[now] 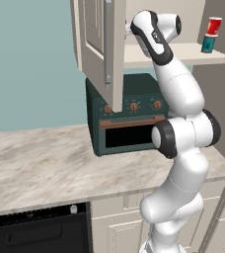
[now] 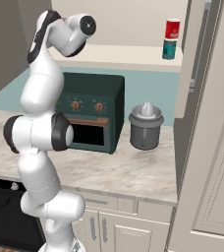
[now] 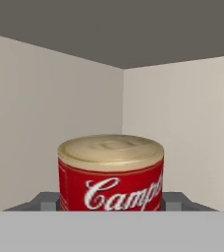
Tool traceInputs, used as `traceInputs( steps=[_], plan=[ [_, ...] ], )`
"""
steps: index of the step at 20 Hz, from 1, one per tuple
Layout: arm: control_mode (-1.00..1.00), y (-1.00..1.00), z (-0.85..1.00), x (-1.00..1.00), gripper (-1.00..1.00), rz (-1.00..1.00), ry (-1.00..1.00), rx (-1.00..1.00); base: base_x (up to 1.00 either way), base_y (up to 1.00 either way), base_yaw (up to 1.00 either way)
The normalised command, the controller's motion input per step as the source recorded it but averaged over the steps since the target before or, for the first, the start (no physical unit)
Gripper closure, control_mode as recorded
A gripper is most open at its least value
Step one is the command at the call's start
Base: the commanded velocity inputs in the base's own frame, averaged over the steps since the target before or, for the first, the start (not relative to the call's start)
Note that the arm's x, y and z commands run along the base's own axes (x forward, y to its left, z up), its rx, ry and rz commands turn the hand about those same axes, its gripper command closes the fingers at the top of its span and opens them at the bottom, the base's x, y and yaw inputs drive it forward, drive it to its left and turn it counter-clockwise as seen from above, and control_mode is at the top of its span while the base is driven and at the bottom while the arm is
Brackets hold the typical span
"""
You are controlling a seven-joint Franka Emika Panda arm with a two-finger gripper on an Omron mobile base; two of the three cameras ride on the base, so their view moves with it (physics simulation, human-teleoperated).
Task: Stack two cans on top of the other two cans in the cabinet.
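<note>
Hand view: I see a red can (image 3: 111, 173) with a pale top and white script lettering sitting dead centre, between the two dark finger tips (image 3: 47, 202) that show at 9 and 3 o'clock of its base. The tips flank the can closely, but I cannot tell whether they press on it or stand just apart. Behind the can, two cream inner walls of the cabinet (image 3: 45, 118) meet in a corner at 12 o'clock, under a dark ceiling.

Left base view: the white arm (image 1: 181, 123) rises from 5 o'clock and reaches up into the cabinet, its hand hidden behind the open panelled door (image 1: 97, 39) with the long metal handle. On the pale shelf (image 1: 193, 53) at 2 o'clock, a second red can (image 1: 213, 26) stands upright on top of a teal can (image 1: 208, 44). Below the shelf sits the dark green oven (image 1: 127, 113) on the marble counter (image 1: 40, 163).

Right base view: the same stack, red over teal, stands at 1 o'clock on the shelf, well apart from the arm's wrist at 11 o'clock. A grey citrus juicer (image 2: 146, 127) rests on the counter just beside the oven, at its 3 o'clock.
</note>
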Motion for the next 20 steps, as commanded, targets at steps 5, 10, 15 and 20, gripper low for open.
traceInputs(
  steps=[5, 10, 15, 20],
  plan=[
    [-1.00, 0.00, -0.09, 0.01, 1.00, 0.00, 0.00, 0.00, 0.00, 0.00, 0.00],
    [-1.00, 0.00, 0.00, 0.03, 1.00, 0.00, 0.00, 0.00, 0.00, 0.00, 0.00],
    [-1.00, 0.00, 0.04, 0.11, 1.00, 0.00, 0.01, 0.00, 0.00, 0.00, 0.00],
    [-1.00, 0.00, 0.04, 0.25, 1.00, 0.00, 0.02, 0.00, 0.00, 0.00, 0.00]
  ],
)
